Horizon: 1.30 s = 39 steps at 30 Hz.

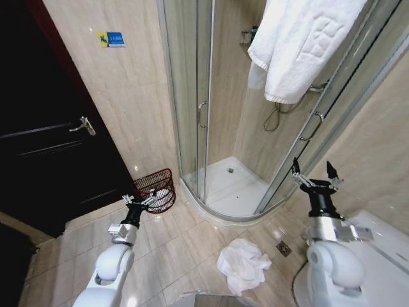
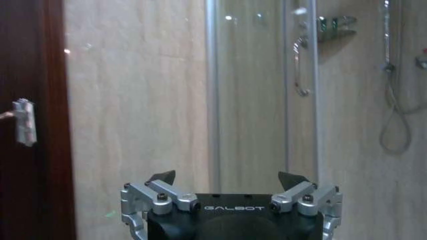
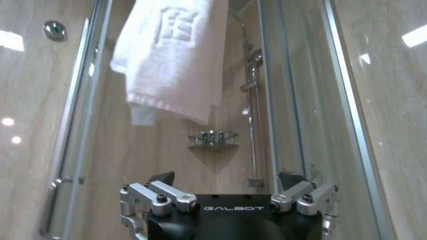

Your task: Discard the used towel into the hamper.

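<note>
Closest to my head camera are my own two arms, cut off at the picture's lower edge, so I see only their forearms and grippers. Between them on the tiled floor (image 1: pixel 192 236) lies the crumpled white towel (image 1: pixel 243 263), with nothing touching it. At the very bottom edge below it a curved grey shape is too clipped for me to name. My left gripper (image 1: pixel 142 201) is raised and empty with its fingers spread, and in its wrist view (image 2: pixel 227 181) the two dark tips stand well apart against the beige wall. It sits just in front of the hamper (image 1: pixel 156 189), overlapping its rim in my sight, so I cannot tell whether they touch; something pale lies inside the basket, too small to make out. My right gripper (image 1: pixel 314 173) is held up by the glass shower enclosure (image 1: pixel 211 128), also spread and empty, well apart from the floor towel. A second white towel (image 1: pixel 300 45) hangs over the glass, its top cropped
</note>
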Tool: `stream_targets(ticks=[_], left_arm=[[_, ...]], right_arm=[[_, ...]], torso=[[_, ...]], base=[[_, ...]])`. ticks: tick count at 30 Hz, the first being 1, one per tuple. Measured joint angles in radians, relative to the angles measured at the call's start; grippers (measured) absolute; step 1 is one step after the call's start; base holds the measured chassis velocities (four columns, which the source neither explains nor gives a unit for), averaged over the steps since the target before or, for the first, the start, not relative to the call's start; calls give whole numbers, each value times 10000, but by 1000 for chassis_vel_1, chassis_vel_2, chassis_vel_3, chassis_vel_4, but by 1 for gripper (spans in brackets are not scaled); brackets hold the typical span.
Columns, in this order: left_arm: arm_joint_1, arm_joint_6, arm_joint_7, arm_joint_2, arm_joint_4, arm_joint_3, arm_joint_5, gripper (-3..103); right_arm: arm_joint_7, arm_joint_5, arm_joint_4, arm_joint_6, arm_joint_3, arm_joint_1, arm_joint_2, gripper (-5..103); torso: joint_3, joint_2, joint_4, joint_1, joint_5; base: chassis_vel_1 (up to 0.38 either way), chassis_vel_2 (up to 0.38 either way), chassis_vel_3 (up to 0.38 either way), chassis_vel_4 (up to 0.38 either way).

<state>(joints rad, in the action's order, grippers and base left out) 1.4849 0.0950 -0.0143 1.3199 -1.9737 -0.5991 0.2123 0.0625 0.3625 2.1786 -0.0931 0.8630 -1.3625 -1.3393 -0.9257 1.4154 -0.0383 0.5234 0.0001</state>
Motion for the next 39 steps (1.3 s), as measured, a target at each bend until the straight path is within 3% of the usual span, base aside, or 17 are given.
stream_targets(ticks=[6,11,15,18,19,23,29,39], left_arm=[[-303,-108,32,173,406,773,-459,100],[-445,-188,20,144,509,1017,-555,100],[-386,-174,43,91,509,907,-555,100],[-340,-4,332,16,503,646,-429,100],[-340,-4,332,16,503,646,-429,100],[-733,80,726,-15,656,-29,-189,100],[-1153,-94,796,-134,733,-530,106,100],[-867,-9,633,-139,871,-784,92,100]], right_arm=[[-325,665,-861,-7,3,1323,1643,100],[-594,1323,-878,226,-318,2242,2424,100],[-524,1767,-1030,445,-677,3149,3172,100],[-482,2300,-1310,594,-910,3931,4124,100],[-482,2300,-1310,594,-910,3931,4124,100],[-517,2706,-1708,951,-1246,4923,5116,100],[-731,2865,-1993,1437,-1970,6197,5675,100],[-1626,3073,-2809,2126,-5024,10309,5723,100]], torso=[[1,-4,-3,-1,5],[4,-5,2,-3,3],[4,-8,-2,-3,-1],[5,-9,-2,-4,0],[5,-9,-2,-4,0],[6,-9,0,-5,-4],[6,-11,2,-4,0],[7,-12,-1,-4,-7]], base=[[0,0,0,0],[0,0,0,0],[0,0,0,0],[0,0,0,0],[0,0,0,0],[0,0,0,0],[0,0,0,0],[0,0,0,0]])
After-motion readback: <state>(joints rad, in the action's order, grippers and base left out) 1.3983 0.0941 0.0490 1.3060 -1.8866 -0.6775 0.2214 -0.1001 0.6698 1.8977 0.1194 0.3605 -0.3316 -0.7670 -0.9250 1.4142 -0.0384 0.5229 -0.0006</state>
